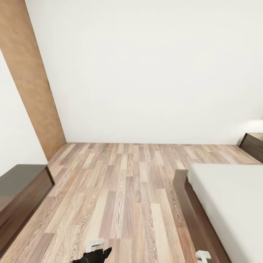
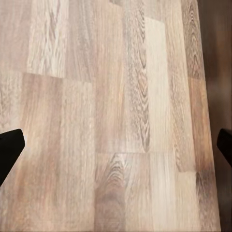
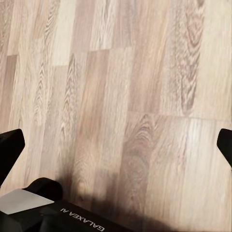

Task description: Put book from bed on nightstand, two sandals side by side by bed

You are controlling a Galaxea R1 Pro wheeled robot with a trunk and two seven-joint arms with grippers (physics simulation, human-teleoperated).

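Low at the head view's bottom edge, the left gripper [image 2: 116,145] points down at the wooden floor [image 1: 120,190], fingers spread wide with nothing between them; the right gripper [image 3: 116,145] does the same. At far left stands a long dark cabinet [image 1: 20,190], glossy-topped. Pale grained planks run to a plain white wall [image 1: 146,73]. Rightward lies the bed [image 1: 230,204], off-white mattress in a dark frame, and beyond it what looks like the nightstand [image 1: 254,144].

Bed [image 1: 233,197] right, mattress bare; nightstand [image 1: 254,145] beyond.
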